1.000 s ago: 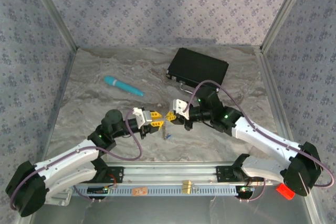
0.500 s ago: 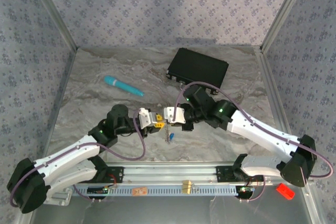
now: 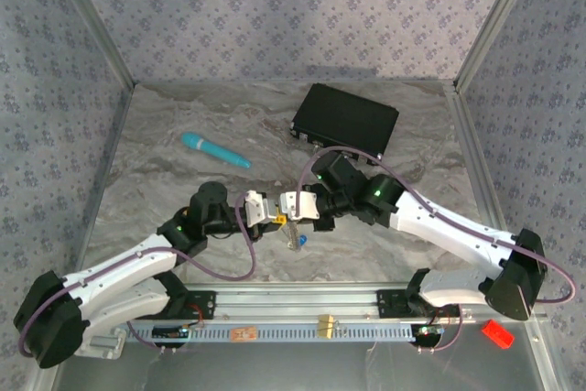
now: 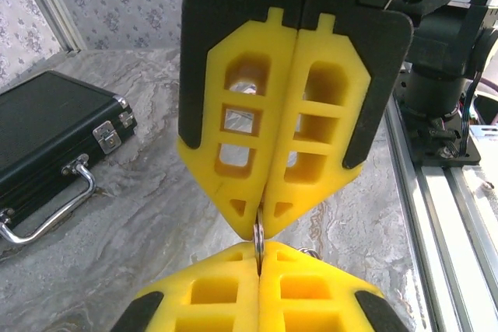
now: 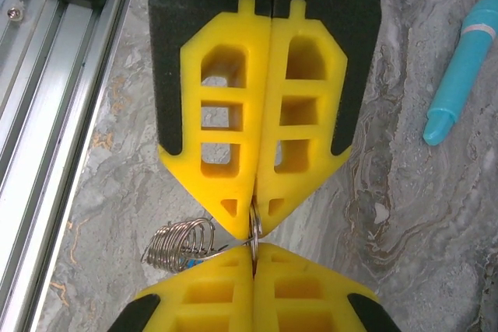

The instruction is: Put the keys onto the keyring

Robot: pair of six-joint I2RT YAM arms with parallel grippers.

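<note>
The left hand [image 3: 274,214] has pushed in toward the middle and is closed on the keyring [image 4: 258,232], whose thin silvery edge shows at the seam of its fingers. The hands meet tip to tip. A blue key [image 3: 298,241] hangs just below that meeting point, beside a wire coil [image 5: 179,242]. The right hand [image 3: 291,211] is closed on the same keyring. With both pinching it, the keyring looks braced for threading a key on.
</note>
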